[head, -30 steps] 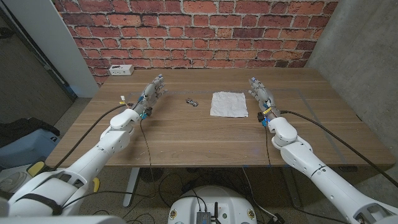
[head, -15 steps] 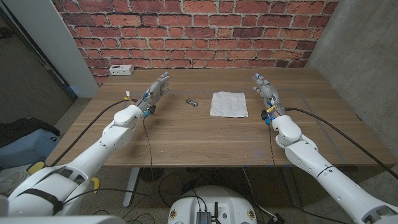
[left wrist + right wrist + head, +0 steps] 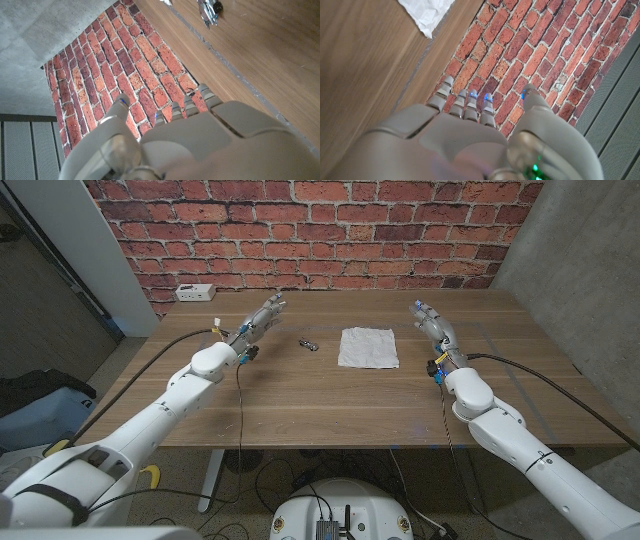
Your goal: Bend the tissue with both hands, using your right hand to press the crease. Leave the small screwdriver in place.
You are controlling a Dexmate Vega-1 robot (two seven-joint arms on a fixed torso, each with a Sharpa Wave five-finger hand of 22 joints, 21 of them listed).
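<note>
The tissue (image 3: 368, 347) lies flat between my empty, open hands, nearer my right hand (image 3: 431, 325) than my left hand (image 3: 258, 321).

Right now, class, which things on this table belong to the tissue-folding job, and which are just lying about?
Job:
tissue, flat and unfolded
left hand, holding nothing
right hand, holding nothing
small screwdriver, named only to be left in place

Lying about:
white box at the far left corner of the table
</note>
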